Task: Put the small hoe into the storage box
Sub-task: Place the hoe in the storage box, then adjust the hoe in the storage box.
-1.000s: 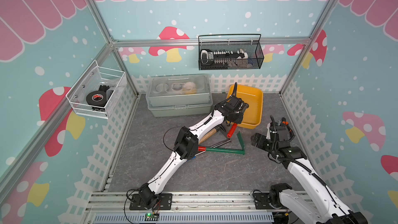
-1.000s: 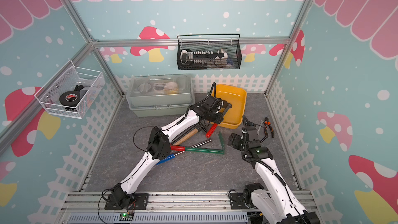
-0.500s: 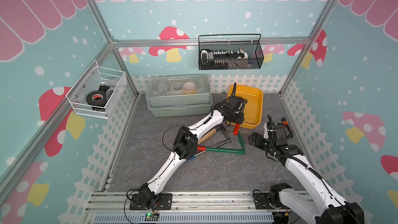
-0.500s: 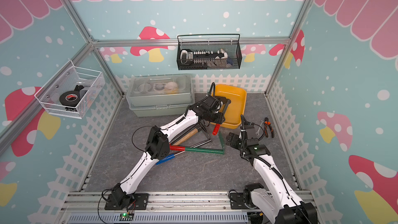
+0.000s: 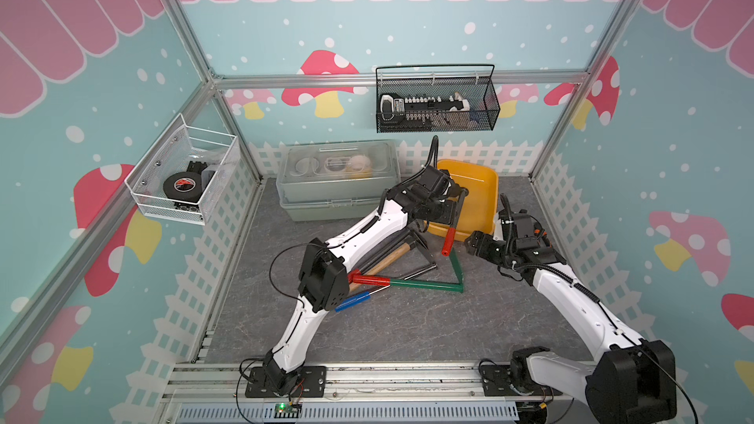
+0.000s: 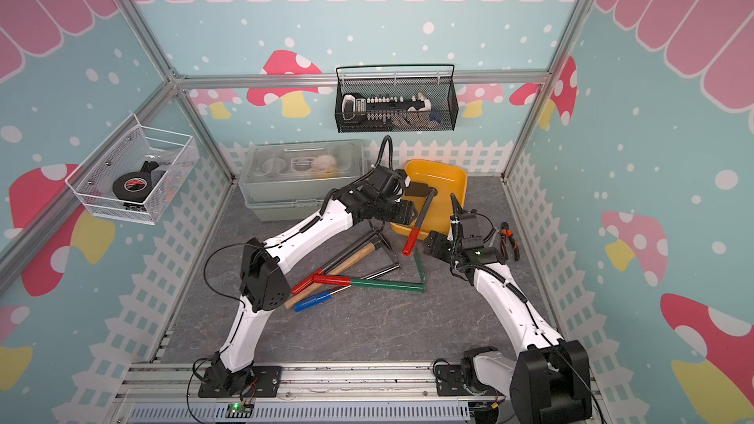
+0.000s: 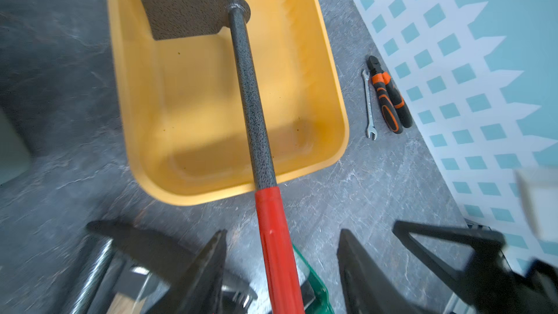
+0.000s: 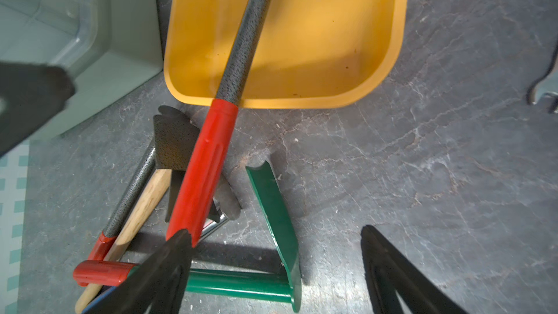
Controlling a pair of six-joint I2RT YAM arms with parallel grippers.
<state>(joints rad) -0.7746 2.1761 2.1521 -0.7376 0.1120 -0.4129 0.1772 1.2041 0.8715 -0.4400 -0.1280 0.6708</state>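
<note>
Left claw [image 7: 282,232] half-open astride small hoe [image 7: 250,101] handle, not clamped; right claw [image 8: 275,230] wide, empty; blade inside storage box [image 7: 305,86].

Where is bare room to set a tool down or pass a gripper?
Free: the mat between tool pile and front rail; the patch between grey case, left fence and left arm; the yellow tray beside the hoe. Crowded: from the tray's front rim to the pile, and around the pliers.
</note>
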